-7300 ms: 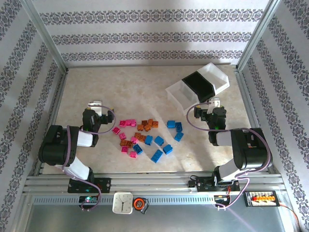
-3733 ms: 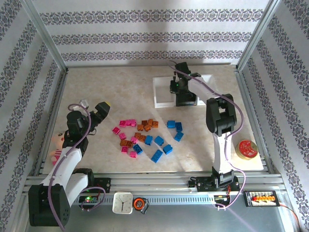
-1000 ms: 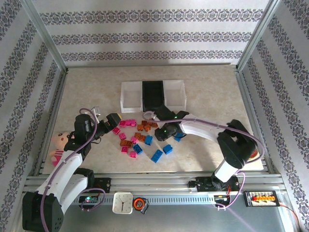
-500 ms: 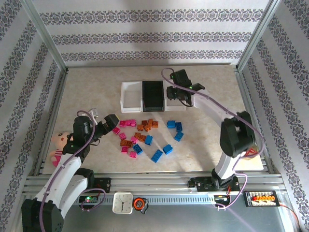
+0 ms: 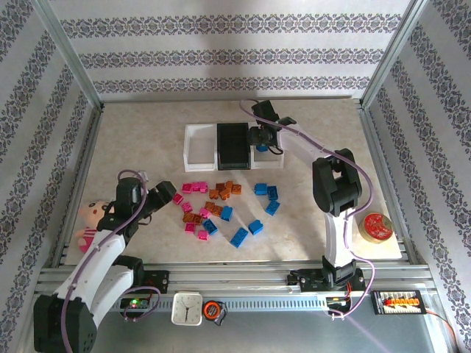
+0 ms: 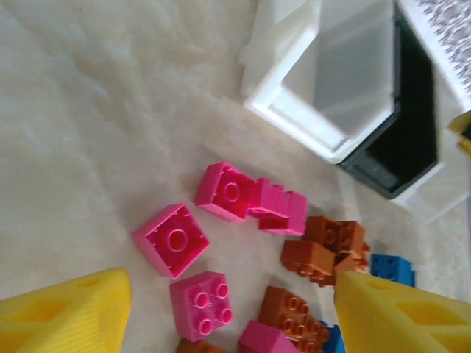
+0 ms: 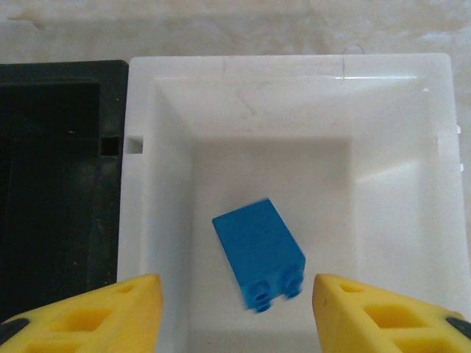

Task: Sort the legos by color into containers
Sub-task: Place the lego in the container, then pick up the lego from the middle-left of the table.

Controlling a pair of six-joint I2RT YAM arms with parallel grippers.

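The legos lie in a loose pile mid-table: pink bricks [image 5: 193, 187], orange-brown bricks [image 5: 224, 191] and blue bricks [image 5: 240, 235]. My left gripper [image 5: 158, 197] hovers open at the pile's left edge. In the left wrist view its yellow fingers [image 6: 70, 312] flank a pink studded brick [image 6: 200, 303], with more pink [image 6: 171, 239] and orange [image 6: 324, 254] ones beyond. My right gripper [image 5: 263, 138] is open over the right white container [image 5: 272, 158]. A blurred blue brick [image 7: 259, 254] sits loose inside that container [image 7: 294, 65], below the spread fingers [image 7: 110, 309]. The black container [image 5: 233, 145] and the left white container [image 5: 199, 147] stand beside it.
A small doll with a pink body [image 5: 90, 220] lies at the left, beside my left arm. A round red tin sits at the right front. A clock [image 5: 187, 309] rests on the front rail. Aluminium frame posts and patterned walls bound the table.
My right arm swung from the pile up to the right white container, and the blue brick now lies loose inside it. My left gripper shifted slightly near the pink bricks.
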